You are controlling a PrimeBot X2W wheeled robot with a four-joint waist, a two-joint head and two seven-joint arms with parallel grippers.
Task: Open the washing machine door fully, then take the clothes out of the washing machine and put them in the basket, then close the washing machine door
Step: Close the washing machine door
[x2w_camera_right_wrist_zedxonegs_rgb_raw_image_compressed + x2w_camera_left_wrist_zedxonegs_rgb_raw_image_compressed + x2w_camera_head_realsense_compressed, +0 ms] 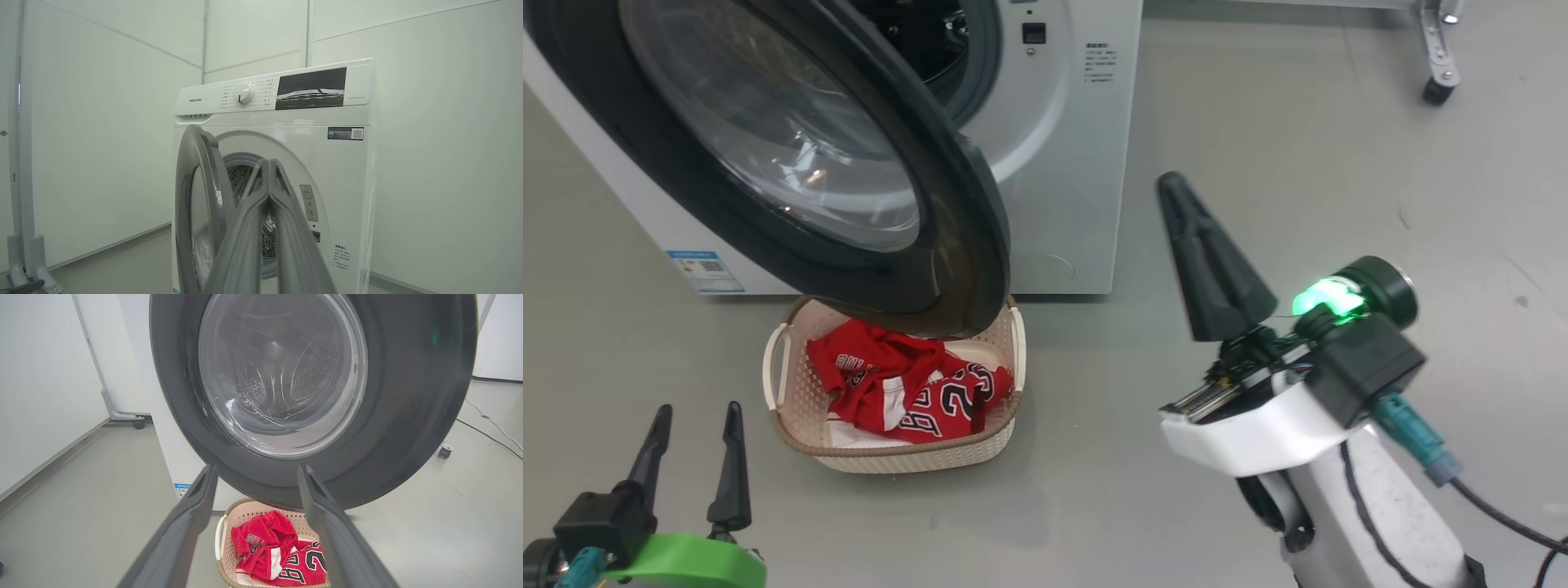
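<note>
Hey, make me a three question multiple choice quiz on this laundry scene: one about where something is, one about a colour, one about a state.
1. Where are the clothes relative to the basket? A. inside it B. beside it C. under it
2. What colour is the basket's rim? A. blue B. brown C. black
3. The right pincer is: A. shut B. wide open C. clamped on the clothes

Answers:
1 A, the red jersey lies within the cream walls.
2 B, a brown woven-look band rings the top.
3 A, its fingers press together, holding nothing.
</note>
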